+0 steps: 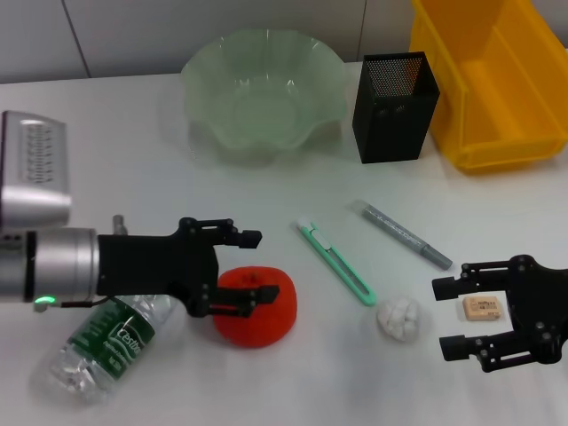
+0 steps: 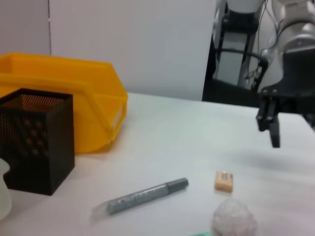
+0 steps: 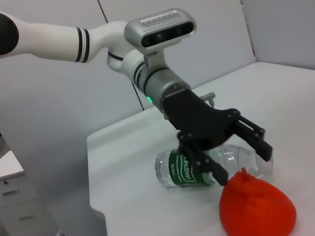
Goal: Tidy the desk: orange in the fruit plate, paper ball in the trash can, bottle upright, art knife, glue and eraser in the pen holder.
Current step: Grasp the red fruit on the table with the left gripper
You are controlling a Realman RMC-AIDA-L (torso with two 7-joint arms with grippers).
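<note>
While both grippers hang spread over the white desk (image 1: 266, 390), nothing is held.

Yellow bin (image 1: 497, 80) sits at 1 o'clock, fruit plate (image 1: 264, 93) at 12, pen holder (image 1: 395, 106) between them. Bottle (image 1: 111, 342) lies on its side at 8; the orange (image 1: 257, 306) beside it sits below the left gripper's (image 1: 253, 271) wide-open fingers, ungrasped. Art knife (image 1: 335, 263), glue (image 1: 401, 234) and paper ball (image 1: 399, 319) lie centrally. Right gripper (image 1: 453, 317), open and empty at 4, flanks the eraser (image 1: 481, 308).

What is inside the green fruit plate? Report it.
Nothing shows inside the fruit plate; its translucent bowl looks bare. The orange sits on the table, below the open fingers of the left gripper.
</note>
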